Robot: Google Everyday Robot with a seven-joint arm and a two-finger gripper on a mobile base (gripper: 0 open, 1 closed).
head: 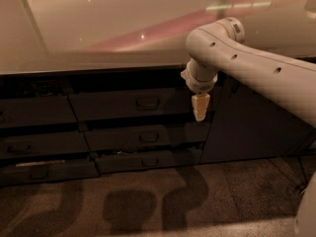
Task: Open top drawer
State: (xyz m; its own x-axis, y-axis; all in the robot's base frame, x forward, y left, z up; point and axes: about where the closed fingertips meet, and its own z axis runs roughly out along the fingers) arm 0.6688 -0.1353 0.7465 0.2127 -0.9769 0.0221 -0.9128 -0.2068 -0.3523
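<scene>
**Top drawer: shut, handle not yet taken**
The wide dark grey-black top drawer (108, 106) sits flush, with its small dark loop handle (147, 102) at the centre. My cream two-finger gripper (199, 116) hangs tip-down at the drawer's right end, open and empty. To do this well I should shift left to the handle, seat squarely and pull straight out. My white jointed arm (256, 68) reaches in from the drawer's right, wrist bent downward.

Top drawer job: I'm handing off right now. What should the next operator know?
Tool: open, empty, pointing down in front of the right end of the top drawer, to the right of its handle.
Top drawer: closed.
Done: nothing on the drawer itself; handle not yet gripped.
Left: probably shift the tool left to the handle, grip it, then pull the drawer out.
</scene>
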